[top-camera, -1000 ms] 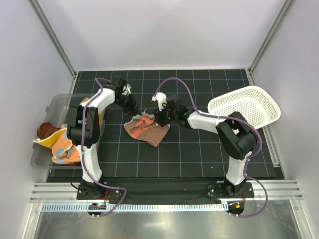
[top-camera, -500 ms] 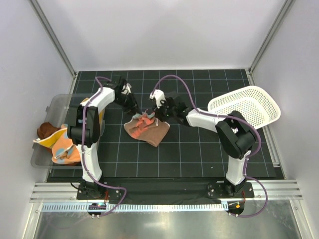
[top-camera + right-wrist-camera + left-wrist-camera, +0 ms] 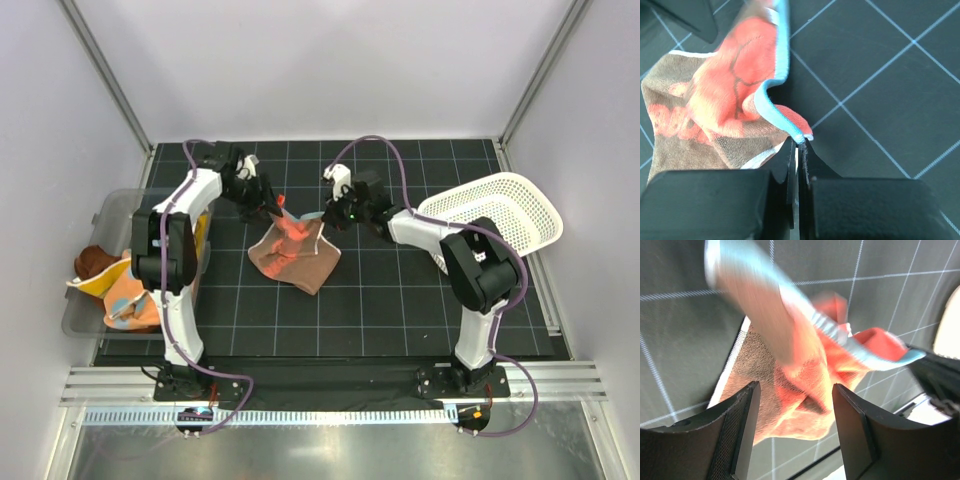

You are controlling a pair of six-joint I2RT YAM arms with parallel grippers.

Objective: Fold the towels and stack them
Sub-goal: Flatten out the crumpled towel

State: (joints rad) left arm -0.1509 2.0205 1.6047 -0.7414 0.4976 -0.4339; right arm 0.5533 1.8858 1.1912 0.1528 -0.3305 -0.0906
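- The black gridded desk (image 3: 400,300) carried the whole scene, with the two arms reaching in from its near edge.
- A clear bin (image 3: 104,215) sat at the left edge and a white perforated basket (image 3: 490,215) at the right. Both were well apart from the work at centre.
- The red-orange and brown towel (image 3: 295,258), edged in light blue, lay at mid-desk between the two arms. Its far edge was lifted and ran left to right. Its long axis sloped from that edge down to a corner resting on the desk and pointing toward the arm bases.
- The other towels (image 3: 115,290) were heaped in the bin, brown, yellow-orange and orange with blue patches showing.
- The left gripper (image 3: 270,203) hovered at the towel's far-left corner. Its fingers (image 3: 742,435) were spread wide with the cloth lying beyond the gap, blurred in the wrist view. Whether they touched the cloth could not be told.
- The right gripper (image 3: 798,146) was at the far-right corner, its fingers clenched tight on the blue hem so that a small peak of cloth stood up off the desk.
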